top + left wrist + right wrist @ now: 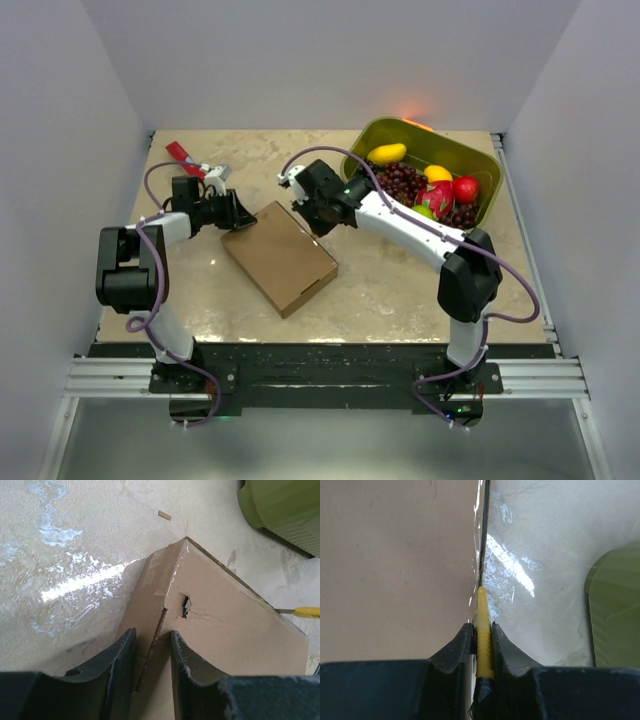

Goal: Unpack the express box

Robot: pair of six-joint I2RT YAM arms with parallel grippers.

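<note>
The express box (280, 257) is a flat brown cardboard mailer lying closed at the middle of the table. My left gripper (238, 212) is at its left corner. In the left wrist view the gripper (152, 645) stands part open, its fingers either side of a raised cardboard edge of the box (235, 630), touching both sides; a small tear shows just ahead. My right gripper (311, 221) is at the box's far right edge. It (482, 630) is shut on a yellow utility knife (483, 615) whose blade (482, 555) runs along the seam of the box (395, 565).
An olive-green tub (400, 135) of fruit stands at the back right, close to the right arm. It also shows as the tub (280, 505) and the tub (617, 610). A red-handled tool (182, 153) lies at the back left. A small cardboard scrap (164, 515) lies beyond the box.
</note>
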